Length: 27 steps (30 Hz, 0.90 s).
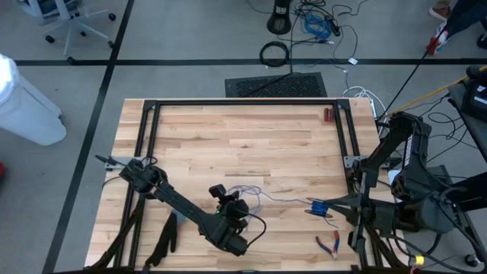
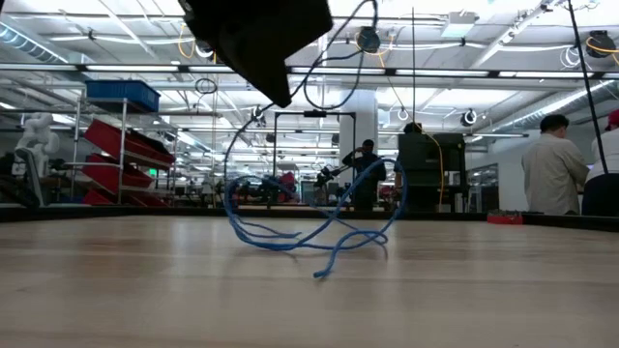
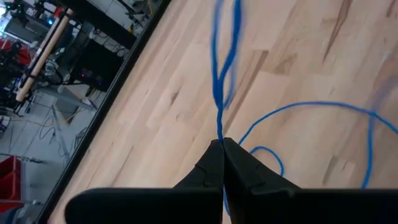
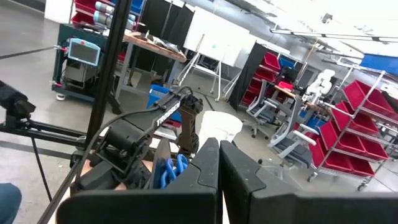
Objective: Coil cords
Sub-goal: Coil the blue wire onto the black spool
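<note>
Butcher-block tabletop (image 1: 228,144) fills my overhead view, framed by black rails. From here I see the left gripper (image 3: 221,147) over the near middle of the tabletop, its fingers pinched fully together on the thin blue cord (image 3: 219,93), which curls slack from the tips. The rest of the cord lies in loose loops on the wood (image 2: 300,232) and trails right to its small blue wound bundle (image 1: 317,208). Where the cord passes under the left arm I cannot follow it. The right gripper (image 4: 219,149) sits at the tabletop's right edge, fingers closed on the blue bundle. Red-handled pliers (image 1: 329,244) lie near the front edge.
</note>
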{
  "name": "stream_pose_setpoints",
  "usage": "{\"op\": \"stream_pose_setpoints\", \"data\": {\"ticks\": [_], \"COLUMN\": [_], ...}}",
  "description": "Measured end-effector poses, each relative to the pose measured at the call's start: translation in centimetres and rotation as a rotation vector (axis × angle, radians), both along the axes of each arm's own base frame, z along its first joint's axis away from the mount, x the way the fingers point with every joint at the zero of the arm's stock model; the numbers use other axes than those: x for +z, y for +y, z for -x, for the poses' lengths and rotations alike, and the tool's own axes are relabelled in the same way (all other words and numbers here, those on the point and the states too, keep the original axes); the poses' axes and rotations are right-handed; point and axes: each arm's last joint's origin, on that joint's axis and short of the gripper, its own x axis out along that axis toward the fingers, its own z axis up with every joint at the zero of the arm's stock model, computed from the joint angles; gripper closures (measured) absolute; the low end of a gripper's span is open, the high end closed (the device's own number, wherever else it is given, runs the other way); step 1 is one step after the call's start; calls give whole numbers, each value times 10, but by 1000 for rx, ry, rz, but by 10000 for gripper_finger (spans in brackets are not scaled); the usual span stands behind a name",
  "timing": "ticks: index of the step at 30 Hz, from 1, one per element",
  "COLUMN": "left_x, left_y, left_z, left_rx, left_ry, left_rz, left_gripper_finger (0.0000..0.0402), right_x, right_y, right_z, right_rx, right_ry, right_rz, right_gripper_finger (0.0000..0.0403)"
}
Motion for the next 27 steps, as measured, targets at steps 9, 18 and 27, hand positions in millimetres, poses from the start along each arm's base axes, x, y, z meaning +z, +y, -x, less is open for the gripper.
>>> {"op": "stream_pose_setpoints", "data": {"ticks": [9,18,27], "left_x": [17,83,139], "left_y": [-12,-35,-59], "left_z": [13,43,32], "left_rx": [-67,-175,-371], "left_ry": [56,-233,-520], "left_rz": [65,157,-35], "left_gripper_finger": [320,254,253], "right_x": [0,-1,-5], "right_y": [-2,-2,-8], "right_z": [-3,-4,-15], "right_rx": [-13,-19,-49], "right_ry": [1,4,14], "right_rz": [2,4,-7], "right_gripper_finger": [402,403,403]}}
